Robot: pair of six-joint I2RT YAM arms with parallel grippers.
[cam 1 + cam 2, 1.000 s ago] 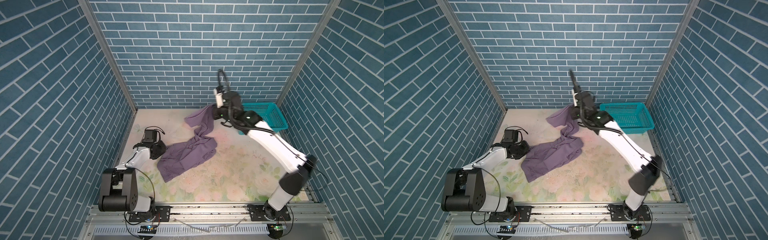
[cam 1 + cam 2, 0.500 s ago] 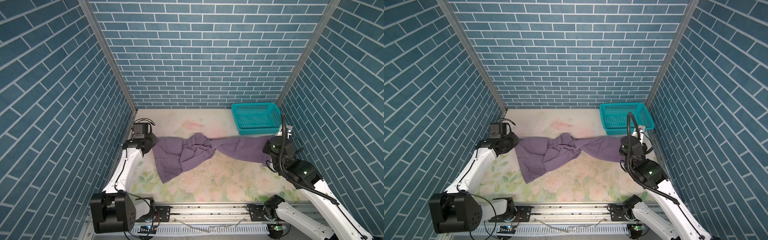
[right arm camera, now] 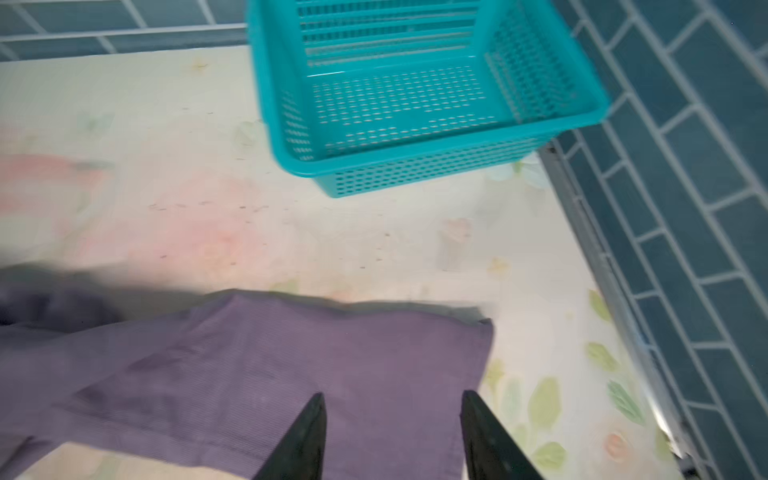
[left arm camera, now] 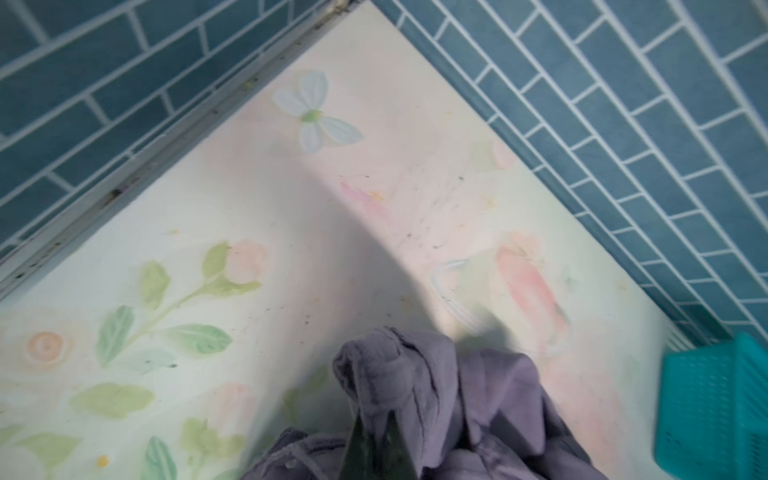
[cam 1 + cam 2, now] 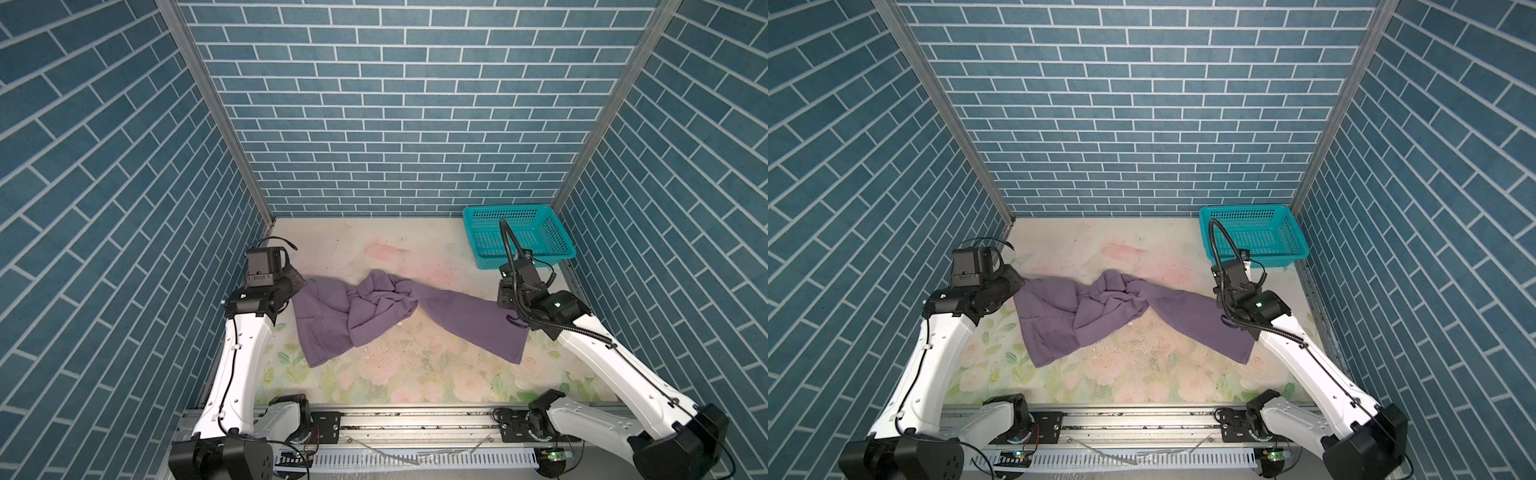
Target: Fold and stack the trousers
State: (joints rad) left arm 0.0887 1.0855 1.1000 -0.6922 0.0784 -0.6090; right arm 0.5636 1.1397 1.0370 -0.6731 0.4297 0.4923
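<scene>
Floral worktop (image 5: 415, 374), blue-brick walls: the trousers (image 5: 374, 311) lie stretched across it, twisted mid-length, not yet folded. Left jaws are clamped on the cloth's left end. Right jaws stand apart over the leg hem, holding nothing. Spreading step, in my judgement. Next, you must untwist and flatten the legs.

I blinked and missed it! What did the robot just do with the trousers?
The right fingers pulled one leg of the trousers from up by the basket out to the right, laid it down, opened and let go. The left fingers stay shut on them. Basket unmoved.
</scene>
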